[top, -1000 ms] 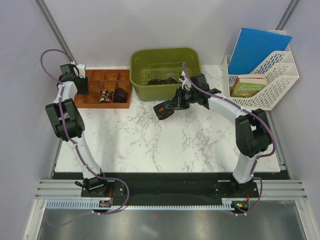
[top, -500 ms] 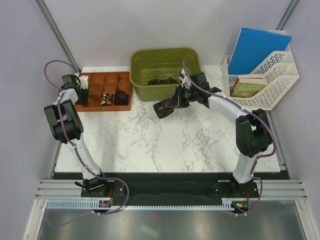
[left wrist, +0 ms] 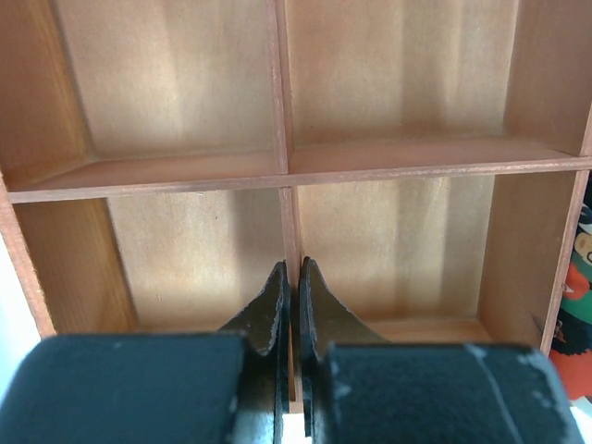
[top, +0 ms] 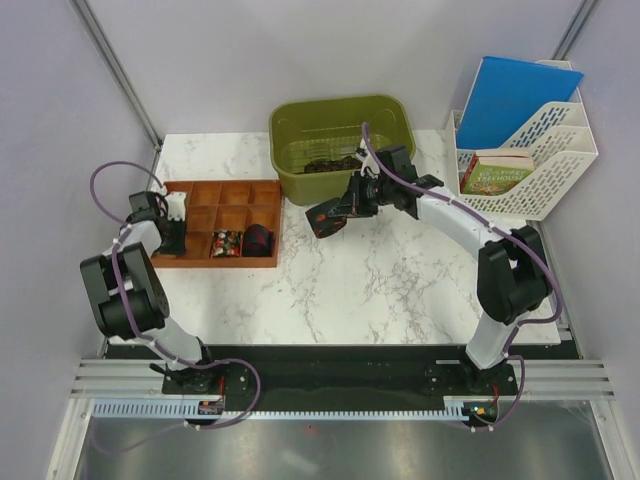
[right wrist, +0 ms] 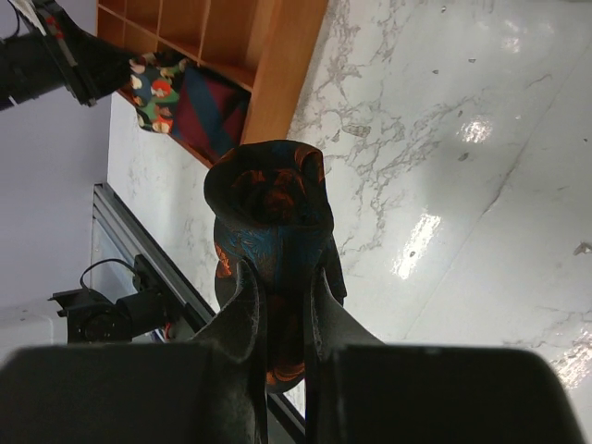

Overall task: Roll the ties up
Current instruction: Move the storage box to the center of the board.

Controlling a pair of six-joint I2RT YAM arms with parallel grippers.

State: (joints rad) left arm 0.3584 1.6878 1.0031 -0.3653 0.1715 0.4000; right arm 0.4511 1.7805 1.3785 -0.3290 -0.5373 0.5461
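Slip risk first: right end effector is pinched narrow on a rolled tie. It grips only the roll's lower part, and the coil stands free past the fingertips. Roll hangs above the table, not touching it. Judgement: if the pinch loosens or the arm swings fast, the coil could unwind or drop and would need redoing.

Left end effector is closed narrow on a divider of the wooden tray, with bare compartments ahead of its fingertips. A floral roll and a dark red roll sit in cells off to its side, toward the right end effector. Risk: it's a thin-wall grip, so the tray could twist or tip if pulled and shake those rolls loose.

Tray lies close beside the right end effector. With poor aim the carried roll could land on a divider edge or in an occupied cell.

More ties lie in the green bin just behind the right end effector. The arm's cable crosses the bin there and could snag.
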